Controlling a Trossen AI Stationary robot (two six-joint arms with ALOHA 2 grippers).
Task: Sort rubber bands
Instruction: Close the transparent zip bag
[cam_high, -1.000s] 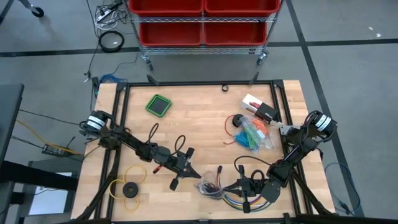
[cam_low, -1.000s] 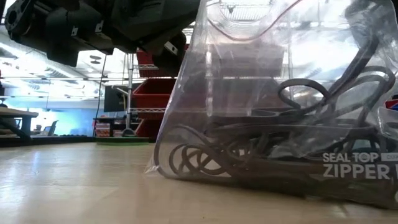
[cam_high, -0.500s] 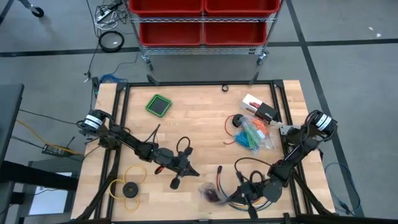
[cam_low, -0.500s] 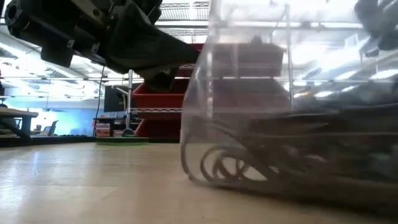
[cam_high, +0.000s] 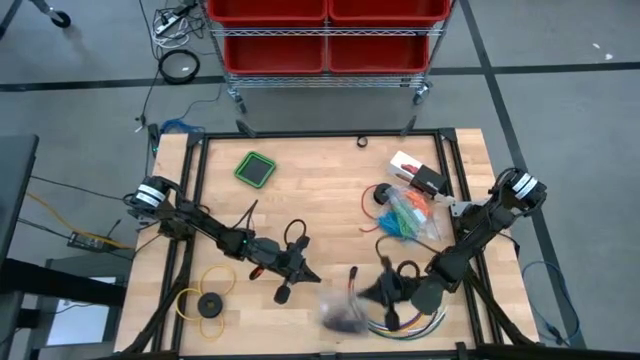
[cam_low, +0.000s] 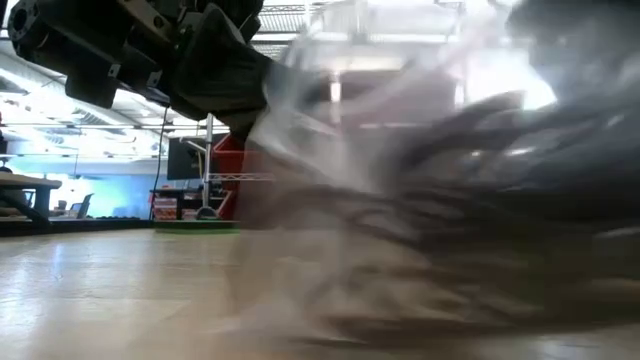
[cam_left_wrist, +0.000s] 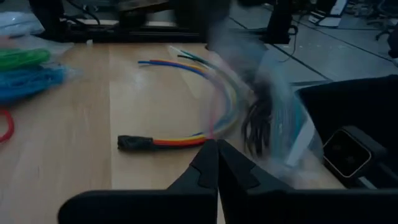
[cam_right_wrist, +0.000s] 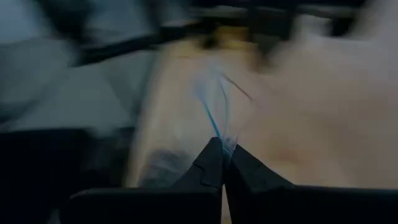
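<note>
A clear zipper bag of dark purple rubber bands shows blurred near the table's front edge. It fills the right of the low view. My right gripper is shut on the bag from its right. My left gripper stands shut just left of the bag and holds nothing. More bags of green, blue and orange rubber bands lie on the table at the right. My right gripper pinches a thin edge of the clear bag with a blue line along it between its two fingers. The fingers come nearly level from the table's right. The bag trails off to their left, blurred. I cannot tell whether its bottom rests on the table.
A long curved multicoloured cable lies under my right gripper. A yellow ring with a black disc sits at the front left. A green square box sits at the far left. A white and black item lies at the far right.
My right gripper has stayed nearly in place, rolling at the wrist, with the bag in its hold. The bag has swung and changed shape, and now shows as a blur. My left gripper has tipped a little at the wrist and come down a little.
</note>
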